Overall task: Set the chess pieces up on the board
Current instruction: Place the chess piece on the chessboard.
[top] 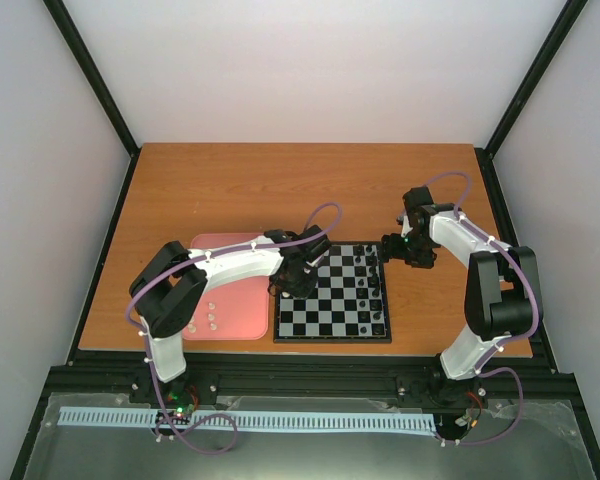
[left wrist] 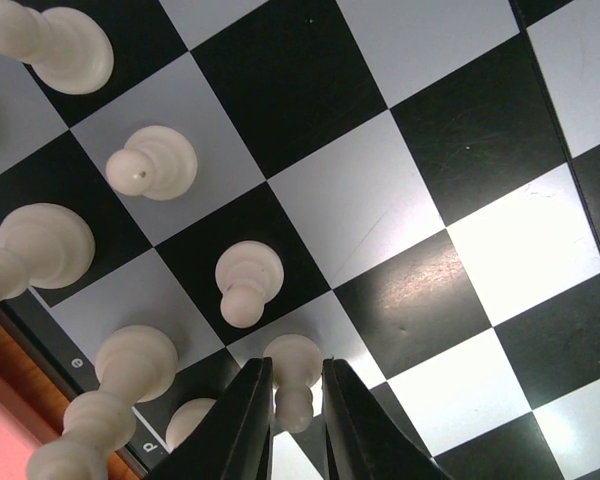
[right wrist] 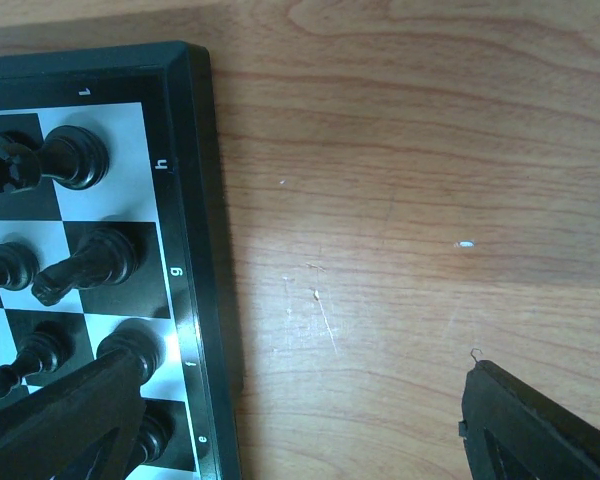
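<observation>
The board [top: 325,312] lies mid-table and fills the left wrist view [left wrist: 400,200]. My left gripper [top: 295,282] hangs low over its left side. In the left wrist view its jaws [left wrist: 295,400] are slightly open around a white pawn [left wrist: 292,360] that stands on a pale square. Several other white chess pieces [left wrist: 248,282] stand on squares to the left of it. A few white pieces [top: 210,316] lie on the pink tray [top: 245,318]. My right gripper [top: 400,250] is wide open and empty over bare wood [right wrist: 300,440], just beyond the board's right edge [right wrist: 195,250].
Black chess figures [right wrist: 75,155] stand in rows along the board's right side [top: 372,290]. The right gripper's left finger [right wrist: 70,420] overhangs the board's border and the nearest black figures. Walls enclose the table on three sides.
</observation>
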Available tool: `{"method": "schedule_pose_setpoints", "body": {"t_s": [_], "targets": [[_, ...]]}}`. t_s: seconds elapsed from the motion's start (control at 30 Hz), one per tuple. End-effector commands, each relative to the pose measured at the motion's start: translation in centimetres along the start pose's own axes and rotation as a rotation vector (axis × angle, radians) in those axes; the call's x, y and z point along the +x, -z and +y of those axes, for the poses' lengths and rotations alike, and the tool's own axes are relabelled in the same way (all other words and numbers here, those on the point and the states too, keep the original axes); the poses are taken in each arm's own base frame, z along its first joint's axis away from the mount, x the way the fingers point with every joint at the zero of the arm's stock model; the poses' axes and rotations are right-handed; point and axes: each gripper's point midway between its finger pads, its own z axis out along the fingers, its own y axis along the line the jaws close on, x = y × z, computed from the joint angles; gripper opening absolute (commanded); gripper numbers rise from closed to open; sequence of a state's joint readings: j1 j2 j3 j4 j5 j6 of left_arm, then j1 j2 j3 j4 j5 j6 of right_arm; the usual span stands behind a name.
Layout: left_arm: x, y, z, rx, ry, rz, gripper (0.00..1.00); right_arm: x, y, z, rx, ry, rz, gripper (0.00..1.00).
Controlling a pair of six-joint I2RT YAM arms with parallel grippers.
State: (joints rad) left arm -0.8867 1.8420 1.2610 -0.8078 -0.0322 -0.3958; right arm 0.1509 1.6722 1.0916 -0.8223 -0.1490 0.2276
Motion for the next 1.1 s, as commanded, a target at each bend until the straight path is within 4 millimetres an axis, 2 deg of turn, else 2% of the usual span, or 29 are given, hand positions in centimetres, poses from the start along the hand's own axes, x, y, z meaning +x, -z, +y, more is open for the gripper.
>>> {"method": "schedule_pose_setpoints", "body": {"t_s": [0.0, 0.53, 0.63, 0.7, 0.83, 1.07], "targets": [[-0.5, 1.2, -0.9, 0.031, -0.025, -0.026, 0.18, -0.6, 0.3, -0.1, 0.007, 0.003, -0.015, 1.0], [0.2, 2.1, -0.3, 0.013, -0.012, -0.024, 0.18, -0.6, 0.5, 0.1, -0.002, 0.002, -0.021, 1.0], [-0.1, 2.6, -0.2, 0.008, -0.011, -0.039, 0.19, -0.6, 0.5, 0.1, -0.003, 0.003, -0.021, 1.0], [-0.3, 3.1, -0.2, 0.009, -0.011, -0.051, 0.25, -0.6, 0.6, 0.2, -0.006, 0.004, -0.024, 1.0], [-0.8, 4.0, -0.4, 0.022, -0.018, -0.072, 0.28, -0.7, 0.6, 0.2, -0.009, 0.004, -0.025, 1.0], [-1.6, 4.6, -0.8, 0.035, -0.018, -0.089, 0.29, -0.8, 0.7, 0.3, -0.011, 0.005, -0.031, 1.0]]}}
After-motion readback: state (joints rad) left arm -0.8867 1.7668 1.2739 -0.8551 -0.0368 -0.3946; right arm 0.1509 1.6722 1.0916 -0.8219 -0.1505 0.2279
